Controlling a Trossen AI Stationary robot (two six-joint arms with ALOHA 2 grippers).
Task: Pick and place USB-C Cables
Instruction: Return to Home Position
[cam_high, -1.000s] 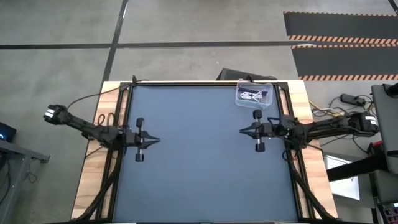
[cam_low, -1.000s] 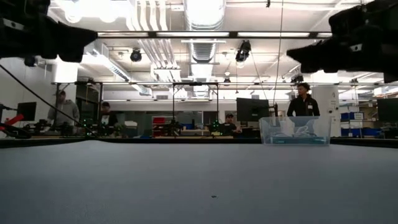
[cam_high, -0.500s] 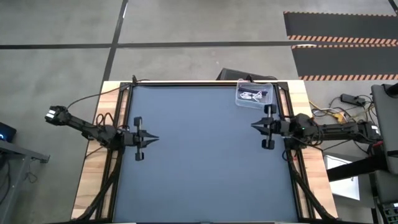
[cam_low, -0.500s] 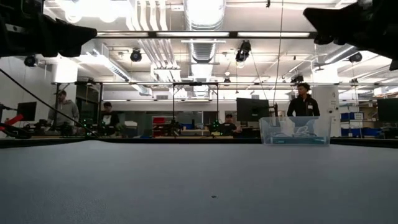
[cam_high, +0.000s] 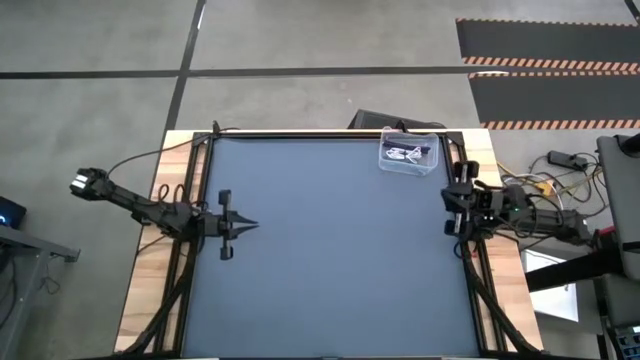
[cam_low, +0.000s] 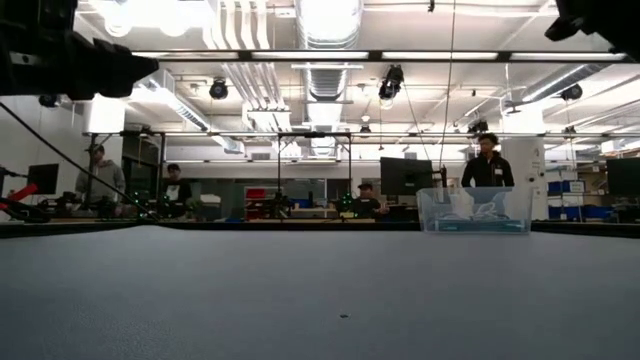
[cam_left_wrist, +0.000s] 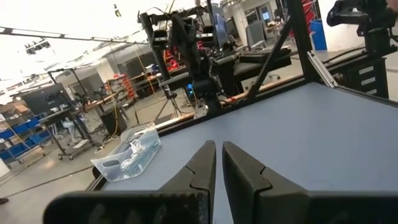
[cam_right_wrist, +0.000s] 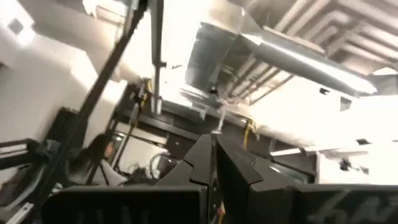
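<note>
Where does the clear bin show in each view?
High: bin at the table top's far right corner.
Low: bin right of centre, on its far edge.
Left wrist: bin at its edge.
Right wrist: not in it.
Shared landmark: the grey table top.

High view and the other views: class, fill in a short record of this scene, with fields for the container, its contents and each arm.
container: clear bin at the far right corner of the table
contents: USB-C cables inside the bin, white and dark ones; count unclear
left arm: left gripper over the table's left side, fingers shut, holding nothing
right arm: right gripper at the table's right edge near the bin, tilted up toward the ceiling, fingers shut, holding nothing
</note>
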